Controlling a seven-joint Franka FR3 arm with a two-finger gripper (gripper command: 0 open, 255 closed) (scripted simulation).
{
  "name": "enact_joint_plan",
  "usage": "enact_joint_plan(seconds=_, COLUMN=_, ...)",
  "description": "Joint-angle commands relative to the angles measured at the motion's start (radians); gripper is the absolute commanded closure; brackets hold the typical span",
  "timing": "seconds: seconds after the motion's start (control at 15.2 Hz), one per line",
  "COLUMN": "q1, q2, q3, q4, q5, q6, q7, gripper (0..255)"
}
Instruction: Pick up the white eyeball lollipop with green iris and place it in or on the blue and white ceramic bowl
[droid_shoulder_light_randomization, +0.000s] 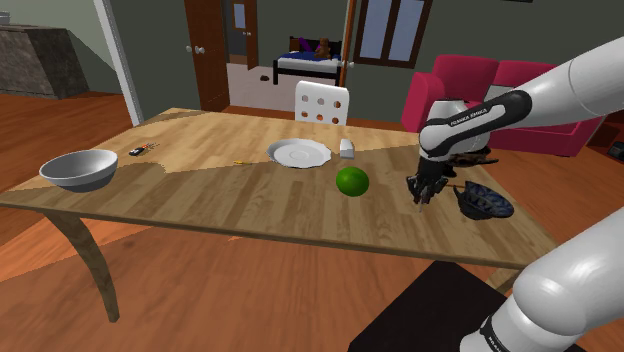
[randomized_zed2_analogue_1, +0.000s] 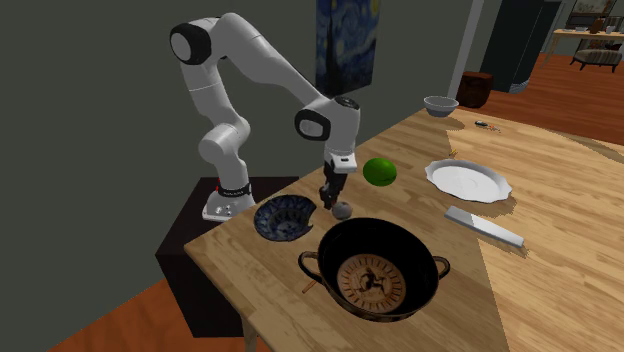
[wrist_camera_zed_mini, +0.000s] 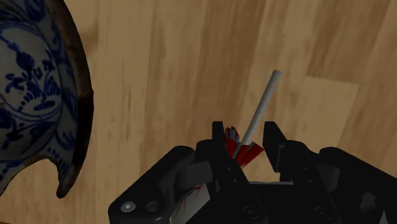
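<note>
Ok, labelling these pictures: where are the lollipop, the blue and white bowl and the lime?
lollipop (wrist_camera_zed_mini: 260, 108): wrist view, on its stick.
blue and white bowl (randomized_zed2_analogue_1: 280, 218): second exterior view, inner wall.
lime (droid_shoulder_light_randomization: 352, 181): shoulder view, its middle.

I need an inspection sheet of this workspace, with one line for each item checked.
Surface: wooden table, level.
Job's things: eyeball lollipop clasped in the tool, its stick pointing away; blue and white bowl beside it, nothing inside.
Clutter: lime, white plate, grey bowl, black two-handled bowl, grey slab.
Grippers: tool shut on the lollipop, beside the blue and white bowl, not above it.
Cables: nothing seen.
Surroundings: white chair, red sofa, painting on the wall.
</note>
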Motion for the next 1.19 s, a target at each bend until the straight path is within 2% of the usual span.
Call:
enact_joint_plan(seconds=0.0, q1=0.001, q2=-0.01, q3=0.001, q4=0.021, q5=0.003, q6=-0.034, q7=-0.001, gripper=255)
enact_joint_plan(seconds=1.12, q1=0.001, q2=-0.116, q3=0.019, q4=0.163, q5=0.0, q6=-0.281, q7=0.001, gripper=255)
